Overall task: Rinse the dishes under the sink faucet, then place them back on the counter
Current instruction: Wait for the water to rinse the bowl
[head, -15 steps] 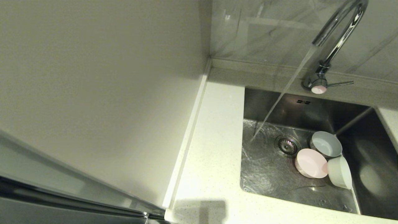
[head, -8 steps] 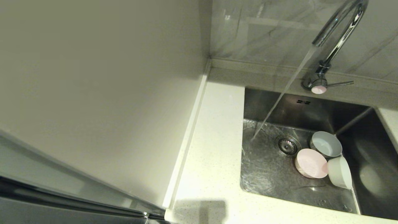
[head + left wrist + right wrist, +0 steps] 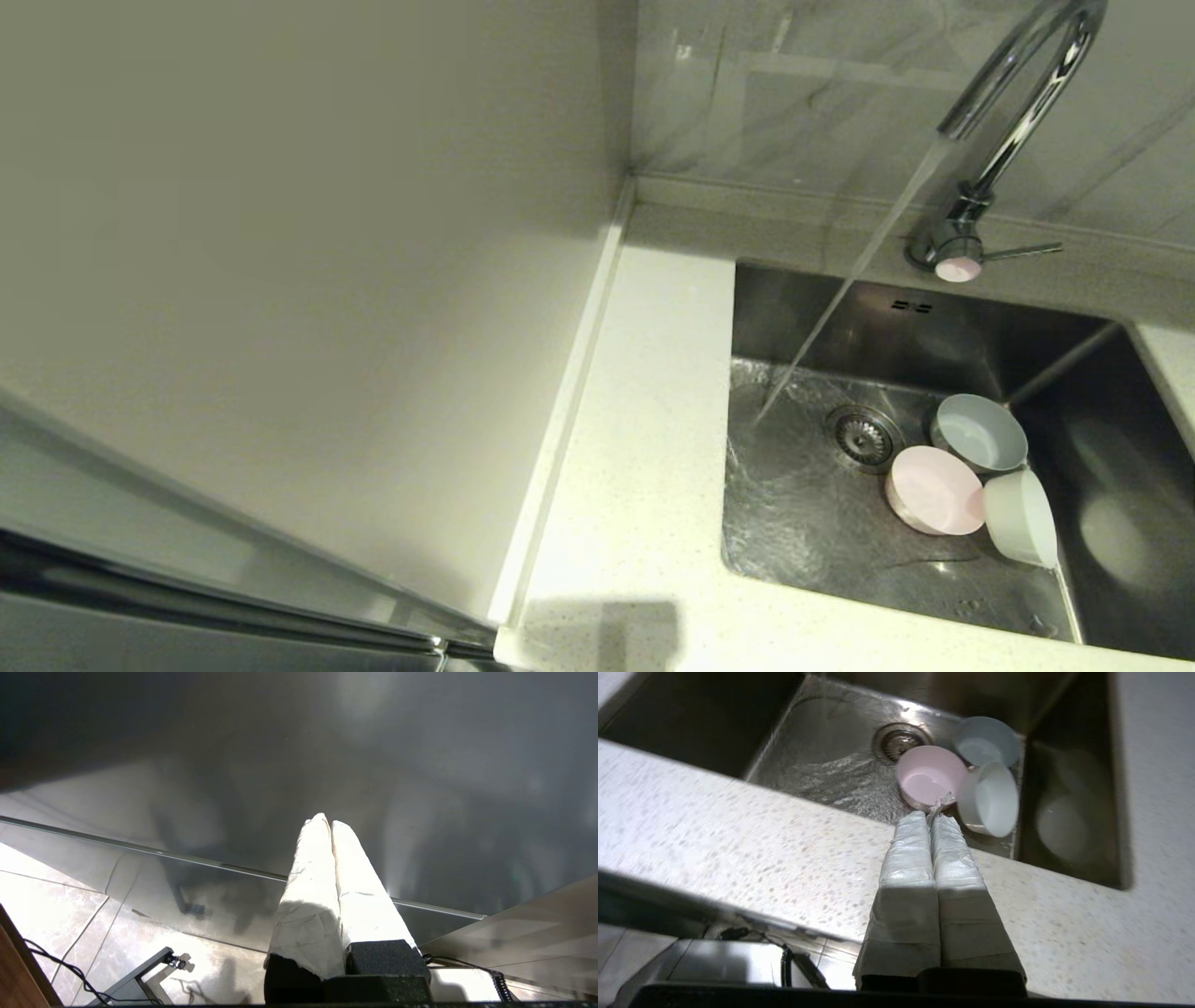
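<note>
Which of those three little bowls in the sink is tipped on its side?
The white bowl, farthest from the drain. Its opening faces sideways, while the pink bowl and the grey-blue bowl open roughly upward.

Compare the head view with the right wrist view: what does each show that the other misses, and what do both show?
Head view only: the faucet with water streaming into the sink, the overflow slots, and the wall panel.

Right wrist view only: the right gripper, shut and empty, over the counter's front edge, short of the bowls.

Both: the sink, drain, counter, and three bowls on the sink floor, grey-blue, pink and white, the white one tipped on its side.
</note>
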Available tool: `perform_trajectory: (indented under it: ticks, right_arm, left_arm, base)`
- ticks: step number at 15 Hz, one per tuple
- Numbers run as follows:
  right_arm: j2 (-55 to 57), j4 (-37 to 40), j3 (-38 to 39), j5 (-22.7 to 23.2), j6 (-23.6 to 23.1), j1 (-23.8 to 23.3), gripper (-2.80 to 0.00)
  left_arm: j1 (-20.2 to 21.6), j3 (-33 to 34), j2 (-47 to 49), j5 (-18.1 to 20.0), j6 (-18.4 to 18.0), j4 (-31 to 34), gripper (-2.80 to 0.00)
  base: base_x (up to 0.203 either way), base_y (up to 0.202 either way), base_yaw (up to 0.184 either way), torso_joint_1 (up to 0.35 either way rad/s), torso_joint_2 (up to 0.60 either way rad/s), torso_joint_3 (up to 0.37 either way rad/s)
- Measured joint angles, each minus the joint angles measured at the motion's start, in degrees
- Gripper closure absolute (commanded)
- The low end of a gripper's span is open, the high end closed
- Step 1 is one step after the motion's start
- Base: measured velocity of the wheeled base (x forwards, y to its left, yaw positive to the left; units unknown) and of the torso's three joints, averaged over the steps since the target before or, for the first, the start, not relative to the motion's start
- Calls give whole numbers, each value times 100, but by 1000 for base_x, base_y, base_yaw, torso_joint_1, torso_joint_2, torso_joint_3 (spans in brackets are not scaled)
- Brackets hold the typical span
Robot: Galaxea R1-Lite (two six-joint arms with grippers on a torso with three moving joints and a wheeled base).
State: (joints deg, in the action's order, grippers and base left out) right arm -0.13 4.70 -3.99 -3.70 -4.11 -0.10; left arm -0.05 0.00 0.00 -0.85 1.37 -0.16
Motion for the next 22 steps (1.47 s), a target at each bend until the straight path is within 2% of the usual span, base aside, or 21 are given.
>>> perform_trajectory:
  ticks: [2, 3, 8, 22]
  right_arm:
    - [0, 18, 75, 394, -138, 0, 0]
    - [0, 36, 127, 449, -108, 0, 0]
    - [2, 37, 179, 245, 494, 0, 0]
    - [4, 3, 198, 221, 594, 0, 0]
  left_arm:
    - [0, 0, 0, -2, 0, 2, 0]
    - [0, 0, 0, -2, 1, 0, 0]
    - [5, 0, 0, -1, -2, 0, 0]
    - [2, 0, 0, 0, 0, 1, 0]
  base:
    - [0, 0, 0, 0, 0, 0]
    - [0, 0, 0, 0, 0, 0]
    - [0, 0, 0, 0, 0, 0]
    - [0, 0, 0, 0, 0, 0]
